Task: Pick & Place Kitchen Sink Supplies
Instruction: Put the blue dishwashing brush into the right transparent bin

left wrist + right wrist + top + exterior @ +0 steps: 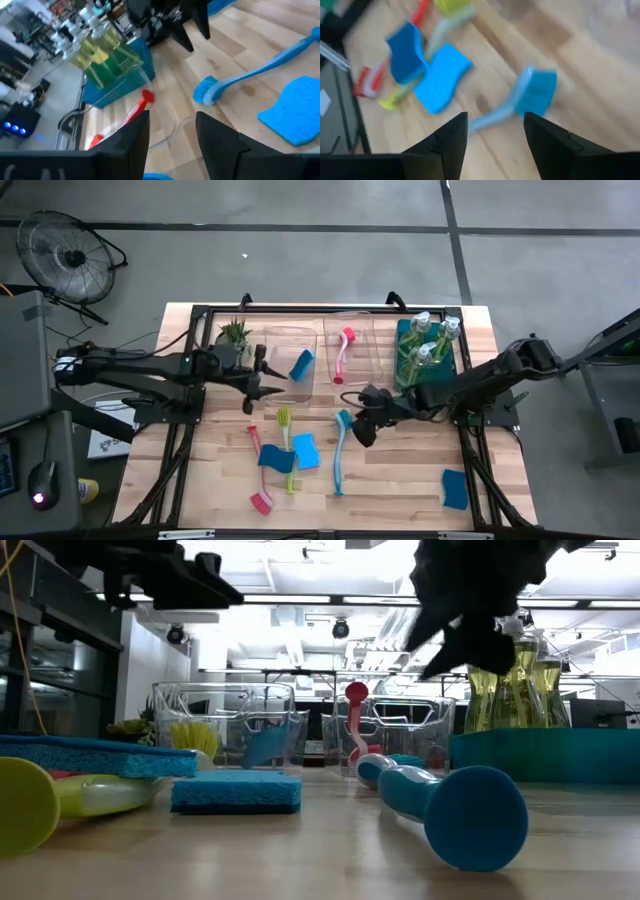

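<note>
Right gripper [362, 423] hangs just right of the frame's centre in the high view, fingers spread and empty, poised above the head end of the teal brush [340, 448], which lies on the wooden table [400, 480] running down toward the lower centre. In its own wrist view the two dark fingers stand apart with bare wood between them, the teal brush's head [537, 90] just beyond. Left of that brush lies a blue sponge [305, 450], and beside it the yellow-green brush [287, 450] and the red brush [258, 470], with a second blue sponge [276, 459] resting across them. Another blue sponge [455, 488] sits alone toward the lower right. Above the right gripper, in the upper centre, a clear bin [368, 330] holds a pink-red brush [344, 352], and to its right a teal bin [404, 330] holds the soap bottles [428, 340]. Left gripper [256, 377] reaches from the left of the frame to the edge of another clear bin [290, 332], in which a blue sponge [301, 364] leans; its fingers are apart and grip nothing. A small potted plant [235, 333] stands just above that arm, in the upper left of the table.
</note>
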Motion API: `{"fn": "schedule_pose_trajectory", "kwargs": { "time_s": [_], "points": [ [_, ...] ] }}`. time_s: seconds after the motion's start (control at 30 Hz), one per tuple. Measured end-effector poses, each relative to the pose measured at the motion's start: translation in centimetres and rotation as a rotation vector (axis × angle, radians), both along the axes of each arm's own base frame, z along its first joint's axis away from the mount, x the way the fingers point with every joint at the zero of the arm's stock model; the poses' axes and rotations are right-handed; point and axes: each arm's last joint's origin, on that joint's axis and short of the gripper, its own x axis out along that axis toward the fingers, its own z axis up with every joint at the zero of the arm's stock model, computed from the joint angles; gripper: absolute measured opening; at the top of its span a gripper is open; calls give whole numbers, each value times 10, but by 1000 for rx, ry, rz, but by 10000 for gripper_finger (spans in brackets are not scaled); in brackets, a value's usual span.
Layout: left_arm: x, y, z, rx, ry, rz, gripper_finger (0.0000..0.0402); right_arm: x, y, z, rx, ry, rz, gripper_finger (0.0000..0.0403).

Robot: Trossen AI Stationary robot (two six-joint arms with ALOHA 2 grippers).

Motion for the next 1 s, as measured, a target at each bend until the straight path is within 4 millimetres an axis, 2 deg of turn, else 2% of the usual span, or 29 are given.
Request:
{"fn": "schedule_pose_trajectory", "kwargs": {
  "time_s": [0.13,0.3,0.5,0.57,0.77,0.87,1.0],
  "points": [
    [-6,-13,1,33,-22,-31,156,2,11,-21,84,102,-32,188],
    [-18,-25,-3,70,-41,-35,156,12,21,-47,182,182,16,188],
    [-33,-34,-10,70,-59,-47,156,20,23,-49,127,116,111,188],
    [-38,-36,-11,61,-67,-51,156,20,24,-47,31,86,268,188],
    [-46,-40,-6,49,-107,-76,156,23,28,-42,-400,-78,823,188],
    [-49,-39,-4,36,-121,-77,156,26,29,-39,-605,-167,1007,188],
    [-50,-39,-3,24,-128,-74,156,28,28,-37,-829,-235,1163,188]
  ]
}}
